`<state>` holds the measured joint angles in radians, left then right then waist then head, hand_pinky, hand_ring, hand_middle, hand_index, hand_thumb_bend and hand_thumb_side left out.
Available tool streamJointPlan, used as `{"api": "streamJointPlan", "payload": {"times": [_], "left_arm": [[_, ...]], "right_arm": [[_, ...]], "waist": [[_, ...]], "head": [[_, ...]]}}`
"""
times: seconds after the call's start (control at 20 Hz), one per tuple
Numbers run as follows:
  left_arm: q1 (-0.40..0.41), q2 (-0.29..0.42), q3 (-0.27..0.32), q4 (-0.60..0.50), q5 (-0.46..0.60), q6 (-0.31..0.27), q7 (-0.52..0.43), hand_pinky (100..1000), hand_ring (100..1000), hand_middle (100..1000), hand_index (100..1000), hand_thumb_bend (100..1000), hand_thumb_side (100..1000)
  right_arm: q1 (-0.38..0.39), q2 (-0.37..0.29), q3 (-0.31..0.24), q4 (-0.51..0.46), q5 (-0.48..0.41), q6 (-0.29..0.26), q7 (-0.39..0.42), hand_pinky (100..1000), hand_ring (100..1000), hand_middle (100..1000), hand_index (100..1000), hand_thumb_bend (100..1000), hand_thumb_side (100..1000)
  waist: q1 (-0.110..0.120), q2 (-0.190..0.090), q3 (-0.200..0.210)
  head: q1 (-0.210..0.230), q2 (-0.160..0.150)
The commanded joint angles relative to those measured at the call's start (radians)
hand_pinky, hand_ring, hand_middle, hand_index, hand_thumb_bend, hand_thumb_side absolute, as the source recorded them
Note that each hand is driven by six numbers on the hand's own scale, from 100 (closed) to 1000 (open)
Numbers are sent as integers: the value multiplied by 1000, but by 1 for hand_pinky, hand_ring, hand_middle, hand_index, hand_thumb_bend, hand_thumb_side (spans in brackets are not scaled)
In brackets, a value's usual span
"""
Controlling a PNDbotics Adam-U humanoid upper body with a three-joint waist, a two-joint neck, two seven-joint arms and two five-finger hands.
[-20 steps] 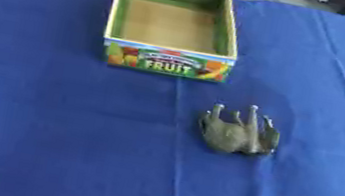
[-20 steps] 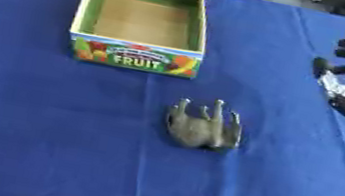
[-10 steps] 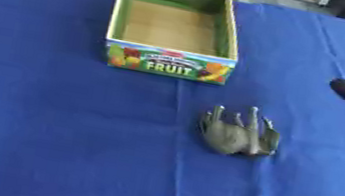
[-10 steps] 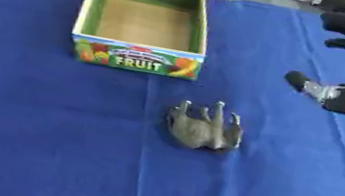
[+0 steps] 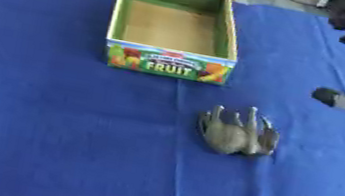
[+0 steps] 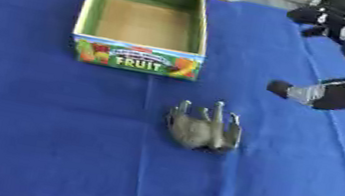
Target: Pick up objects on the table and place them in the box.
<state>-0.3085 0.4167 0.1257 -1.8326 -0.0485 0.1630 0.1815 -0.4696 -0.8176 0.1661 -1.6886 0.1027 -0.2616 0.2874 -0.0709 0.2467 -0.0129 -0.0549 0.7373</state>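
Your box (image 6: 137, 58) stood on the counter (image 6: 27, 135) toward the far side, toy animal (image 6: 202, 128) nearer and just right of it, your right hand (image 6: 328, 94) above the counter's right side

Blue tablecloth (image 5: 38, 122); green-walled box (image 5: 175, 27); grey-green toy (image 5: 237, 132).

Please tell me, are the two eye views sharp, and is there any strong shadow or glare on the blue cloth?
Left eye view: soft overall, the grey-green plastic animal figure lying legs-up has fuzzy edges; no glare on the blue cloth-covered table, lighting even. Right eye view: the black and silver right hand is blurred; the word FRUIT on the open cardboard box remains readable; only a faint shadow lies beside the figure.
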Motion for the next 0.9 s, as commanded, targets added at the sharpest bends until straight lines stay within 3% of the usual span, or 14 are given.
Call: {"api": "streamJointPlan", "payload": {"times": [0.05,0.4,0.9], "left_arm": [[-8,22,1,-16,2,-2,-4,477,600,572,655,498,665],[-9,20,-2,-16,3,-2,-9,477,600,572,655,498,666],[-9,19,-2,-14,2,-1,-10,477,600,572,654,497,668]], "right_arm": [[-32,-44,22,4,-3,-5,36,826,902,865,915,556,309],[-85,-3,98,49,-9,-12,110,819,894,854,913,528,292],[-94,57,158,101,-11,-17,169,813,889,848,909,519,293]], "waist": [[1,-18,2],[-2,-18,7],[-6,-18,12]], "head": [[-3,4],[-5,7],[-4,10]]}}
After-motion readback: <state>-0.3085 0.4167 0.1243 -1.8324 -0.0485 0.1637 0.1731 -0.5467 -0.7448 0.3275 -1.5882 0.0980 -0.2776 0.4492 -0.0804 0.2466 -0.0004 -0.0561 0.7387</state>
